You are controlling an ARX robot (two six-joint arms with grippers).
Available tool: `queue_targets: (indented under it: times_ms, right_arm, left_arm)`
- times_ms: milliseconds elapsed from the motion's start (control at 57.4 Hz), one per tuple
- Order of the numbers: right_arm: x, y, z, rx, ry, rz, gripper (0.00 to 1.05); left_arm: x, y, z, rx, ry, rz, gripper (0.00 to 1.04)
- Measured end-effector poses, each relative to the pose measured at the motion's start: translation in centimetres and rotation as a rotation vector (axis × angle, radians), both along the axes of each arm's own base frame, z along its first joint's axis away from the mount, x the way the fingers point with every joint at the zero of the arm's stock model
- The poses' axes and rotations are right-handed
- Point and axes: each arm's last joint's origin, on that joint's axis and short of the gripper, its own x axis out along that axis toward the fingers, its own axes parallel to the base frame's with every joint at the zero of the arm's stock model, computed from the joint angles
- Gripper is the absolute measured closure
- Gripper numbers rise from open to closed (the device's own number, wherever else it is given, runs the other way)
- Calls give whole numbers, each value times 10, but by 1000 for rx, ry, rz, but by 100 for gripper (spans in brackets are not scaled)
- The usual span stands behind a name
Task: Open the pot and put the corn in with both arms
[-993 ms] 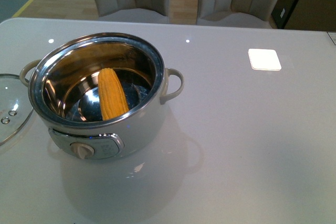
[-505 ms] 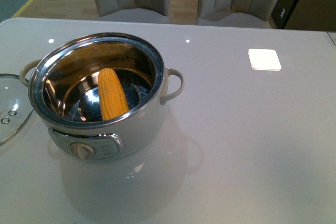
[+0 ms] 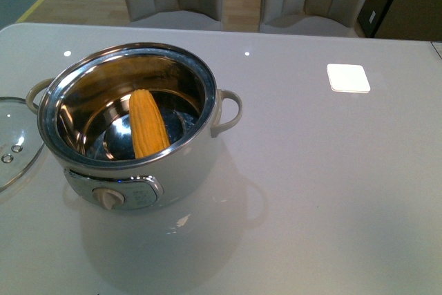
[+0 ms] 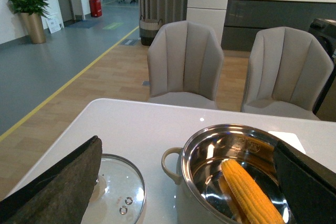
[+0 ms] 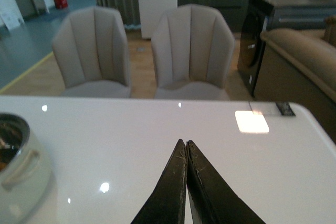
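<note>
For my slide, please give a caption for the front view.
Corn lies inside the open pot; glass lid rests on the table beside it.

Left claw [image 4: 184,182] spread wide; right claw [image 5: 186,153] closed, empty.

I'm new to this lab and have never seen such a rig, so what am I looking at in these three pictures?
This is a two-armed robot at a white table. One picture comes from a camera on its body, looking ahead; neither arm shows there. The other two come from cameras on its wrists, so each shows its own gripper close up.

On the table stands a cream pot with its lid off. A yellow corn cob lies inside the steel bowl. The glass lid lies on the table beside the pot, on the robot's left.

In the left wrist view, the left gripper is open, its dark fingers wide apart, holding nothing. In the right wrist view, the right gripper is shut and empty, above bare table. Two chairs stand behind.
</note>
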Motion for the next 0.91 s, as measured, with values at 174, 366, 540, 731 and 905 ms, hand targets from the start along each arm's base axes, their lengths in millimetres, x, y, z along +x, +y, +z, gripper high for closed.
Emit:
queue_targets:
  times_ms: [174, 366, 540, 731, 905]
  right_arm:
    - [-4, 0, 2, 0, -27, -2, 103]
    - [-4, 0, 2, 0, -28, -2, 103]
    - [-4, 0, 2, -1, -29, -2, 79]
    - [-4, 0, 2, -1, -29, -2, 46]
    - [-4, 0, 2, -1, -29, -2, 16]
  left_arm:
    - [0, 0, 0, 0, 0, 0, 7]
    - [0, 0, 0, 0, 0, 0, 7]
    - [0, 0, 0, 0, 0, 0, 7]
    - [0, 0, 0, 0, 0, 0, 7]
    - [0, 0, 0, 0, 0, 0, 7]
